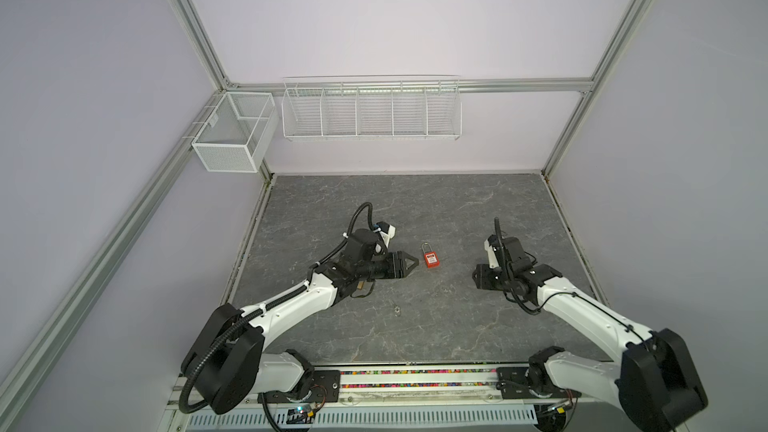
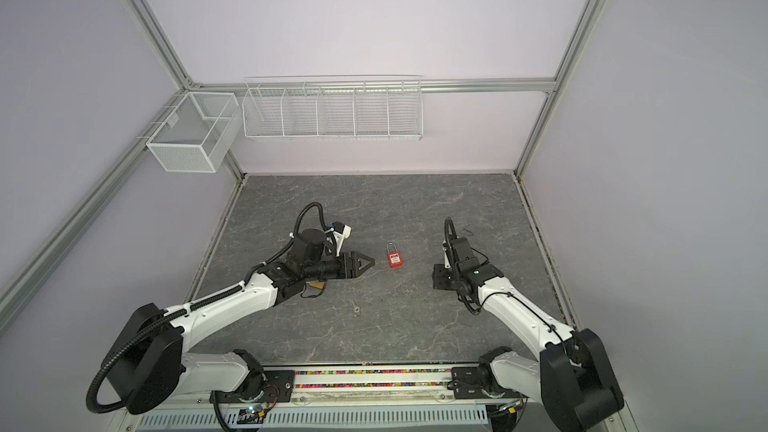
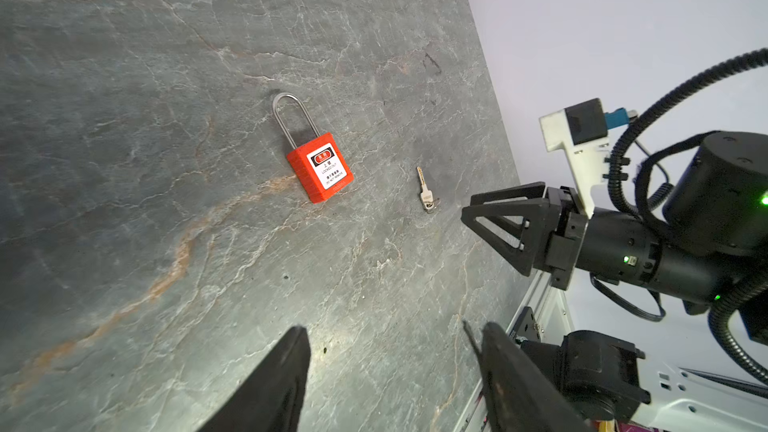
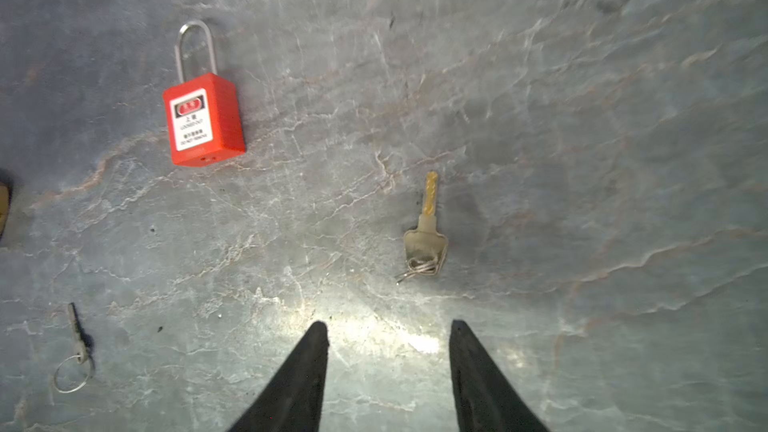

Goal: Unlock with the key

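Right wrist view: gold-bladed key (image 4: 424, 234) points same way as padlock (image 4: 203, 118) shackle

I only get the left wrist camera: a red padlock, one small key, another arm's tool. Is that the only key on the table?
Observer: No. The right wrist view shows a second key on a round wire ring, lying apart from the padlock.
Operator: Where, seen from above?
Observer: In both top views the second key lies nearer the front than the padlock, toward the left arm's side.
Operator: Anything up on the walls?
Observer: A divided wire rack hangs at the back, with a mesh basket beside it.
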